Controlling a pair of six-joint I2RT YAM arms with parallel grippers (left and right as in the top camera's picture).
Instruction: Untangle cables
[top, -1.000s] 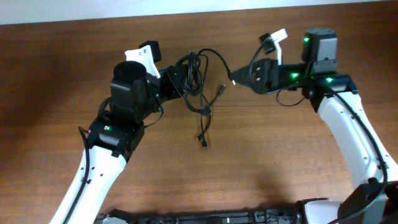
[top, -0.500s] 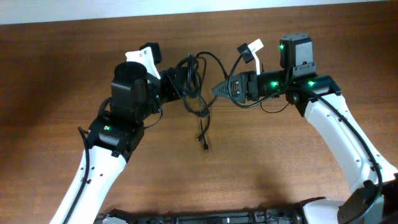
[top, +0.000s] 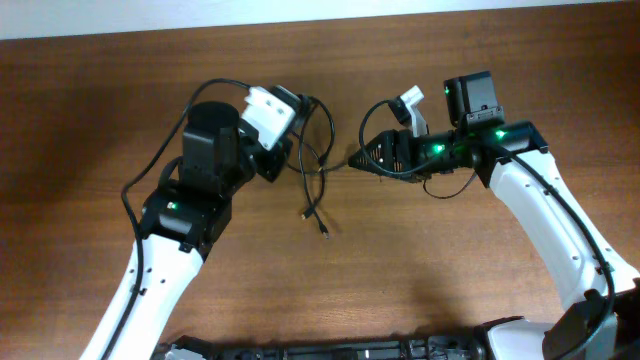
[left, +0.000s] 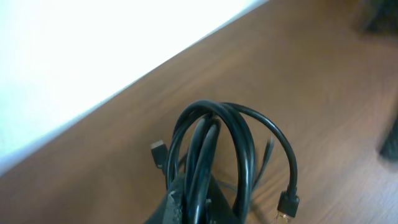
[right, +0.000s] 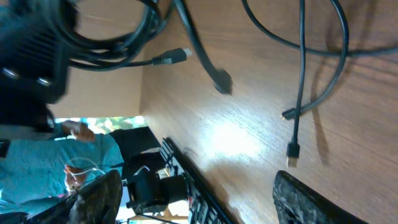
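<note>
The cables (top: 312, 150) are thin black cords in a tangled bundle at the middle of the brown table (top: 420, 270). My left gripper (top: 288, 146) is shut on the bundle, with loose ends and plugs (top: 324, 231) trailing toward the front. In the left wrist view, the loops (left: 211, 140) rise out of my shut left gripper (left: 196, 210) and one plug (left: 288, 205) dangles at the right. My right gripper (top: 356, 160) is open just right of the bundle. In the right wrist view, its fingers (right: 96, 199) are wide apart with nothing between them, and cords (right: 301, 68) hang beyond.
The table's far edge (top: 320, 22) runs along the top of the overhead view. The black base rail (top: 330, 350) lies at the front edge. Thicker black arm wires (top: 160, 160) loop off my left arm.
My left gripper has turned with the bundle, so the trailing ends shifted left. My right gripper has moved left and down to the bundle, its jaws a little narrower.
</note>
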